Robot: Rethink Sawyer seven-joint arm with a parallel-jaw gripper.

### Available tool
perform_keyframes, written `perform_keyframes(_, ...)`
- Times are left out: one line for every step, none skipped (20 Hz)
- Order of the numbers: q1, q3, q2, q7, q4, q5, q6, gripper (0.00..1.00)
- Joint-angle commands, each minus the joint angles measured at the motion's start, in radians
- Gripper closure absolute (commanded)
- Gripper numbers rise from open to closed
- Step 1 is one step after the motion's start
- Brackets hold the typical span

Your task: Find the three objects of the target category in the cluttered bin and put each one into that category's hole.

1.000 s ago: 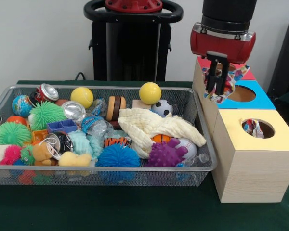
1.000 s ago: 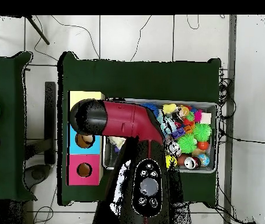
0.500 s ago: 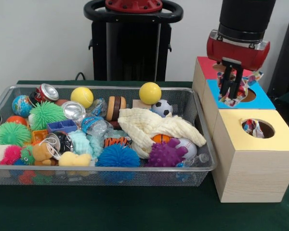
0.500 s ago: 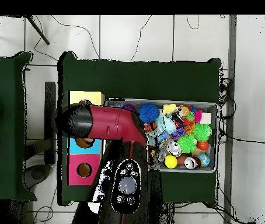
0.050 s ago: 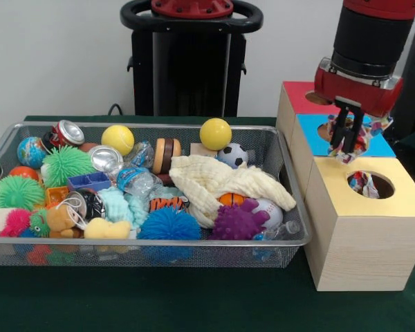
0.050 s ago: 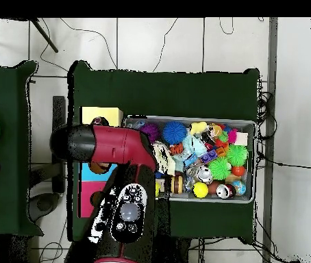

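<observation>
Clamped in the gripper (image 5: 348, 135), a crumpled, multicoloured patterned scrap of wrapper or cloth (image 5: 354, 138), hanging above the seam between the blue-topped wooden box (image 5: 373, 144) and the yellow-topped wooden box (image 5: 387, 195). Judged light, limp and crushable, with no stiff edge, so best pinched at a bunched fold near the top, much as held here; likely to flutter or snag on a rim rather than drop cleanly. Hard to make out: the material itself, the similar scrap already in the yellow box's round hole (image 5: 371, 184), and, from overhead, the gripper, hidden beneath the red and black arm (image 6: 114, 145).
</observation>
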Motion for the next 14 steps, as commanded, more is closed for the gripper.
perform_keyframes(0.022, -0.011, 0.086, 0.308, -0.018, 0.061, -0.070, 1.00)
perform_keyframes(0.020, -0.013, 0.088, 0.306, -0.012, 0.063, -0.080, 1.00)
perform_keyframes(0.023, -0.016, 0.092, 0.309, -0.011, 0.066, -0.087, 1.00)
perform_keyframes(0.019, -0.016, 0.088, 0.303, -0.001, 0.067, -0.096, 1.00)
perform_keyframes(0.021, -0.018, 0.090, 0.304, 0.001, 0.071, -0.103, 1.00)
perform_keyframes(0.017, -0.018, 0.095, 0.298, 0.000, 0.074, -0.109, 1.00)
perform_keyframes(0.016, -0.016, 0.098, 0.294, 0.000, 0.077, -0.115, 1.00)
perform_keyframes(0.011, -0.014, 0.105, 0.286, -0.004, 0.079, -0.118, 1.00)
perform_keyframes(0.010, -0.013, 0.106, 0.281, -0.003, 0.083, -0.120, 1.00)
perform_keyframes(0.005, -0.013, 0.106, 0.272, -0.005, 0.085, -0.117, 1.00)
perform_keyframes(0.004, -0.013, 0.106, 0.269, -0.002, 0.087, -0.118, 1.00)
perform_keyframes(-0.001, -0.014, 0.102, 0.262, -0.001, 0.088, -0.115, 1.00)
perform_keyframes(-0.002, -0.013, 0.100, 0.258, 0.002, 0.089, -0.116, 1.00)
perform_keyframes(-0.004, -0.013, 0.093, 0.254, 0.008, 0.091, -0.114, 1.00)
